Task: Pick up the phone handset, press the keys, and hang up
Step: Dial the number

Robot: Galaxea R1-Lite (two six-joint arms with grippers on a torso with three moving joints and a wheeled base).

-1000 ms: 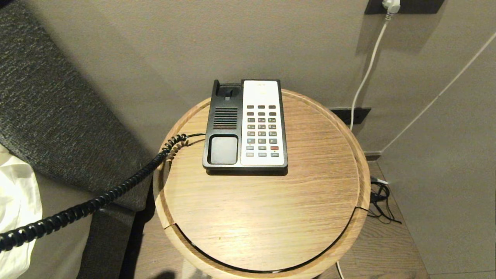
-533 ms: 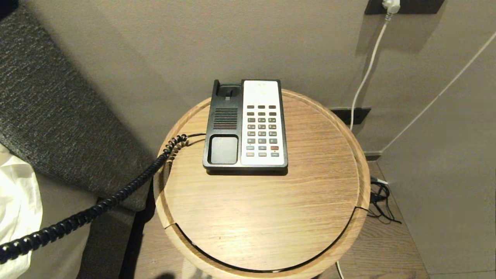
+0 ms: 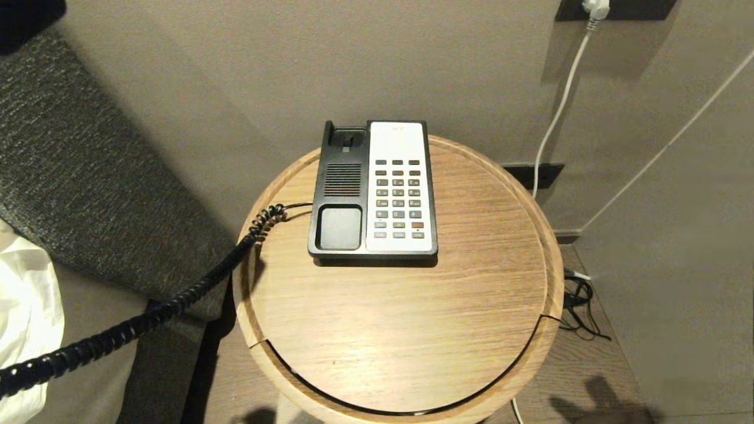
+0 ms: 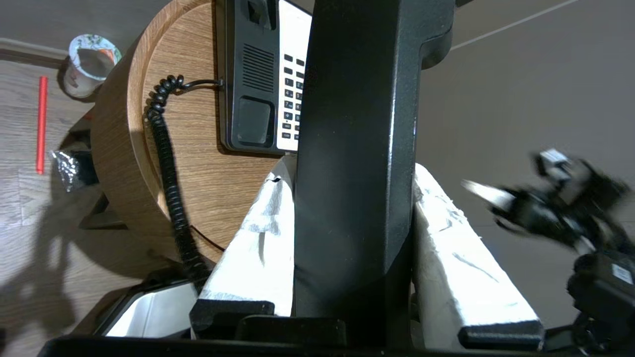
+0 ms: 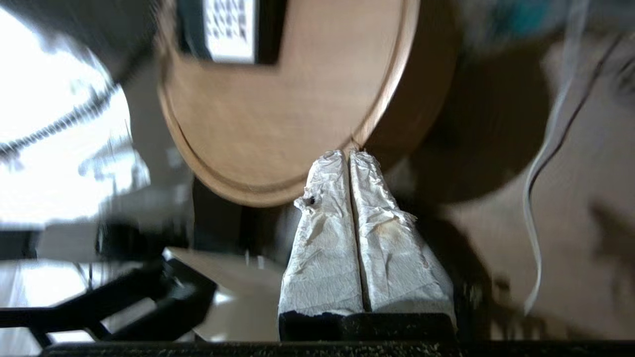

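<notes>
Your left pincer (image 4: 347, 208) is clamped on the phone handset (image 4: 354, 124), its white-wrapped fingers (image 4: 258, 238) pressed to both long sides. The handset's long axis runs straight out between the fingers, its far end pointing toward the phone base (image 3: 373, 189) on the round table (image 3: 400, 330). The coiled cord (image 3: 147, 315) trails off the table's left edge. Your right pincer (image 5: 349, 156) has its fingers together, empty, just off the table's rim.
</notes>
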